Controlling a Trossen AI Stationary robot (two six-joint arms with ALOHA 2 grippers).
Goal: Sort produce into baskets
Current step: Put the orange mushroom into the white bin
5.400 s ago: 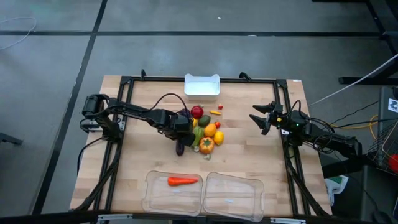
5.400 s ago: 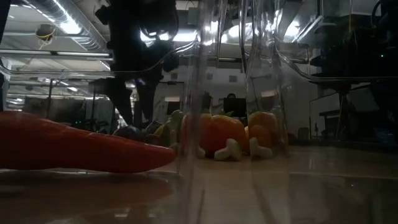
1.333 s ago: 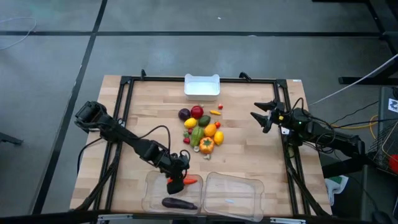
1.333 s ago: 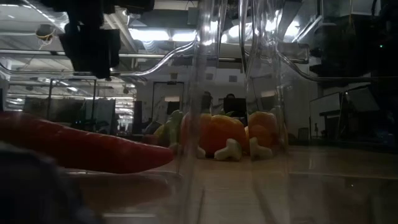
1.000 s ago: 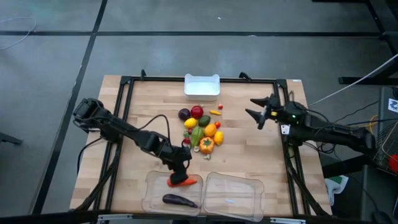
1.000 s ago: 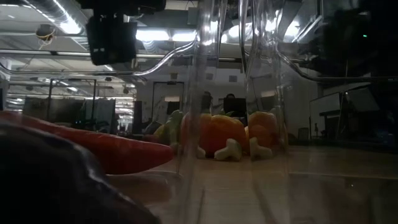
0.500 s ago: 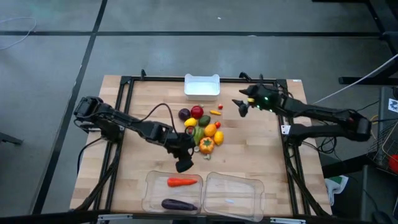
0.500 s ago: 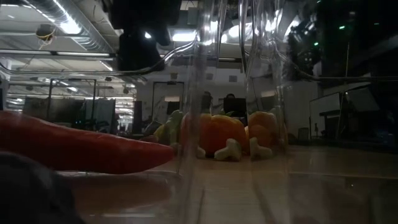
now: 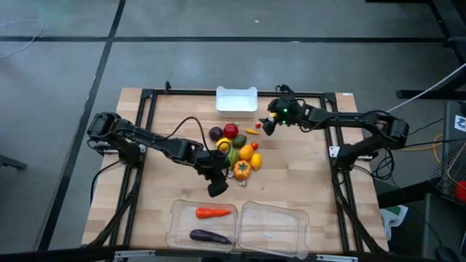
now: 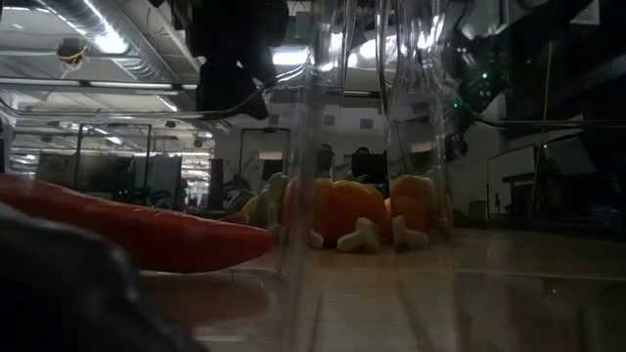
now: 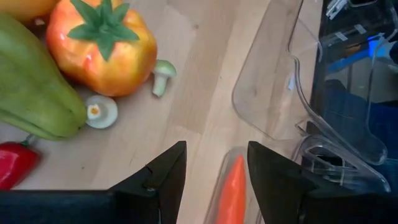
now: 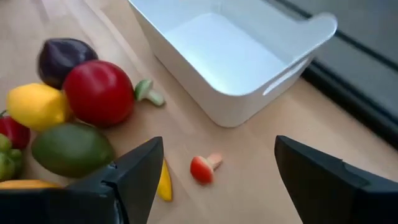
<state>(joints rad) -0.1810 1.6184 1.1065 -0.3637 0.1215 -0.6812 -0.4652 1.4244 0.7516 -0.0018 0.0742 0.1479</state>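
Two items sorted: carrot (image 9: 213, 213) and eggplant (image 9: 210, 236) are lying in the left clear basket (image 9: 178, 225).
Pile: you are leaving the produce (image 9: 237, 151) mid-desk (image 9: 291, 182).
Left pincer (image 9: 216, 191): hovering empty, fingers apart, beside the pile.
Right pincer (image 9: 266, 125): gaping wide over a tiny red piece (image 12: 201, 168).
Next: I judge you'll be descending to pinch it.
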